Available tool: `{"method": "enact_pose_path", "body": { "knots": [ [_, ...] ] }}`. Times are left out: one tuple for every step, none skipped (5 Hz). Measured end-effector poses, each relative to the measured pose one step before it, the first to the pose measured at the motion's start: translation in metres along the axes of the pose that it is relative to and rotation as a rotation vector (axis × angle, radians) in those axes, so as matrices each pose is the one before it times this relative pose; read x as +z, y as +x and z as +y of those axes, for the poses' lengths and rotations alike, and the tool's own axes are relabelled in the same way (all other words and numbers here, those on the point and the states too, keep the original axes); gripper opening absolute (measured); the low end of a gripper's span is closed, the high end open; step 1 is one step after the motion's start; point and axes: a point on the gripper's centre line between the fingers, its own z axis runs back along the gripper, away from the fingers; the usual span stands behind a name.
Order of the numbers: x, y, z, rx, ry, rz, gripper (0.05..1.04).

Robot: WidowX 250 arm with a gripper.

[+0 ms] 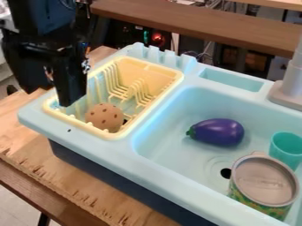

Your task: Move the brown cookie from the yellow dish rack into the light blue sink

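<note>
The black gripper (71, 98) hung over the left edge of the yellow dish rack (163, 96), near a round brown toy with dark dots (105, 117), and whether it was open or closed could not be told from this angle. The brown toy lay inside the rack at its near end, beside the upright prongs rather than between them, probably because it was too thick for the slots; the rack's raised rim seemed to keep it from rolling out. The rack sat in a recess of the pale blue sink unit (159, 167), which likely held it steady. In the basin, the purple eggplant (219, 132) lay on its side, as its rounded body would naturally settle. The lidded can (264, 181) and the teal cup (287, 149) were close together, apparently resting on their bases
</note>
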Motion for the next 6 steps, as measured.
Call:
{"method": "enact_pose_path", "body": {
  "knots": [
    [-0.00217,0.01999,0.01062,-0.0441,-0.0243,-0.0185,0.999],
    [-0.00344,0.02612,0.00384,-0.0707,-0.0195,-0.0029,0.999],
    [0.00161,0.02388,-0.00332,-0.0599,0.0239,-0.0091,0.999],
    [-0.01358,0.00959,0.00019,-0.0488,-0.0022,0.0068,0.999],
    [-0.01197,-0.00344,0.00763,0.0261,0.0259,-0.0059,0.999],
    [-0.0128,-0.00951,0.00953,0.0467,0.0329,0.0225,0.999]
  ]
}}
